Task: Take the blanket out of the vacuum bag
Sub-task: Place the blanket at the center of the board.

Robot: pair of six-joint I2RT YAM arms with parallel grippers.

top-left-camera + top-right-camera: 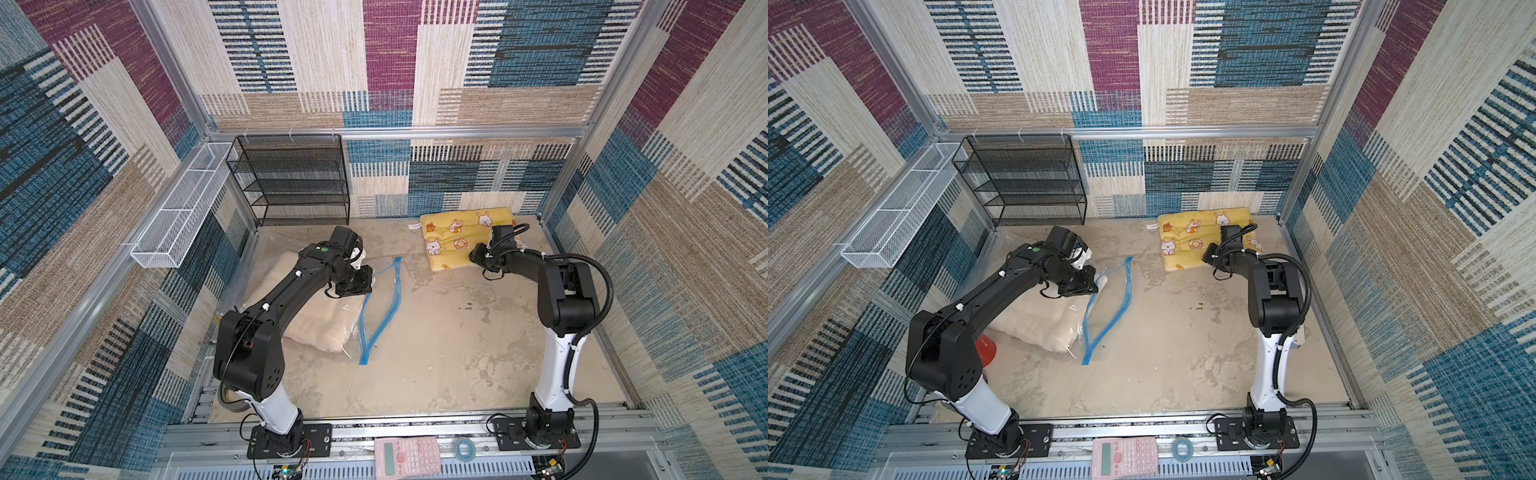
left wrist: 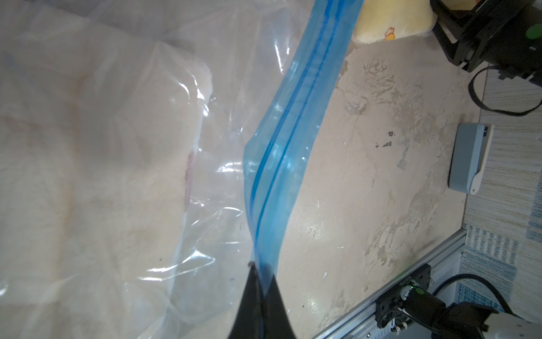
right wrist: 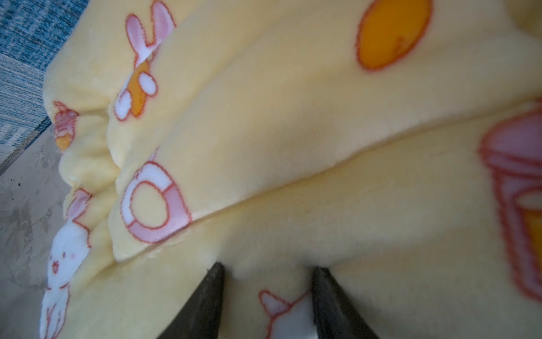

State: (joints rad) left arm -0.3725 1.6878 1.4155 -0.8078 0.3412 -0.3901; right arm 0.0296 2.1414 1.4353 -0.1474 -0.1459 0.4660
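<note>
Blue zip strip (image 2: 281,141) pinched by left gripper (image 2: 261,268); right gripper (image 3: 268,268), jaws apart, presses yellow blanket (image 3: 293,132).

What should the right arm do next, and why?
Probably draw the right end effector off the yellow blanket and bring it to the open mouth of the vacuum bag. The left end effector is shut on the blue zip strip, holding that mouth apart, and the cream blanket lies inside, so it looks like the one left to pull out.

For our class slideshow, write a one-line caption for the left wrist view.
The left gripper pinches the bag by its blue zip strip; the cream blanket lies inside.
</note>
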